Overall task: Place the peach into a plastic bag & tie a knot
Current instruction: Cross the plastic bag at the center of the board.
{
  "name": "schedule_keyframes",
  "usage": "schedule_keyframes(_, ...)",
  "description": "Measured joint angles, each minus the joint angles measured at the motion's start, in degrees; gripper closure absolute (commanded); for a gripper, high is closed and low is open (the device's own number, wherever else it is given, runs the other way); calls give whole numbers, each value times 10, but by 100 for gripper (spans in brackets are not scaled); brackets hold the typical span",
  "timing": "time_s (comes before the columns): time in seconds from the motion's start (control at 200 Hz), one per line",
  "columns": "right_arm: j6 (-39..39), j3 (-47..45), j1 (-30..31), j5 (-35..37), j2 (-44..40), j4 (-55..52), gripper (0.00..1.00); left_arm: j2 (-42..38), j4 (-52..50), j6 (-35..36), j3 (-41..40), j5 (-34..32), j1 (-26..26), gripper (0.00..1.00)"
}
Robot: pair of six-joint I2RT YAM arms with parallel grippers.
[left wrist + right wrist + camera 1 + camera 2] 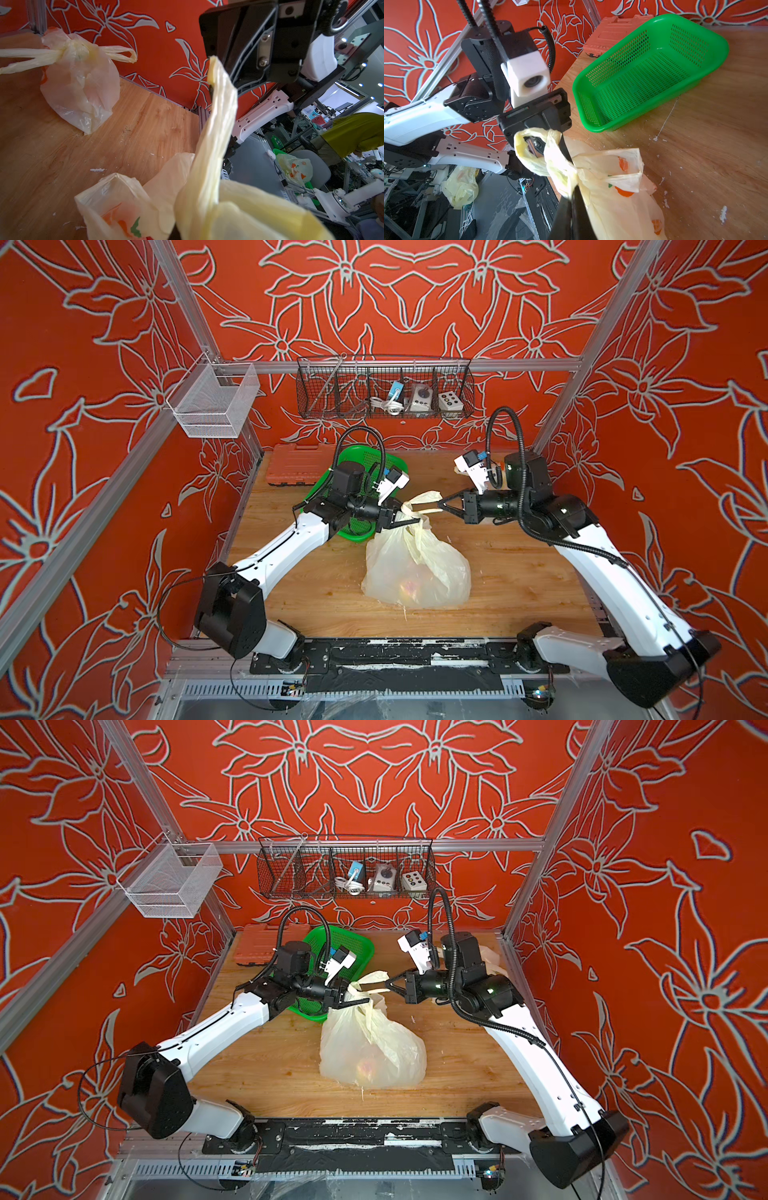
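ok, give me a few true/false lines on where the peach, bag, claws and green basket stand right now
1. The peach is inside the plastic bag. True.
2. The green basket holds a second peach. False: it is empty.
3. The left claw and right claw are both shut on the bag's handles. True.
4. The bag hangs clear of the table. False: its body rests on the wood, and only the handles are lifted.
5. Another knotted bag lies on the table. True, as seen in the left wrist view.
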Motion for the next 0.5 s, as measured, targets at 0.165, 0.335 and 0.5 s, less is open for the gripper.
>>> schedule_keyframes(0.165,-19,-31,19,31,-23,-31,100,-6,-2,-7,-2,-2,0,100)
schedule_keyframes(0.335,-1,-76,109,69,-49,-16,100,-6,-35,-10,-2,-4,0,100)
schedule_keyframes(0.5,64,-135,160,87,-56,60,100,-5,-64,-19,-1,-10,0,100)
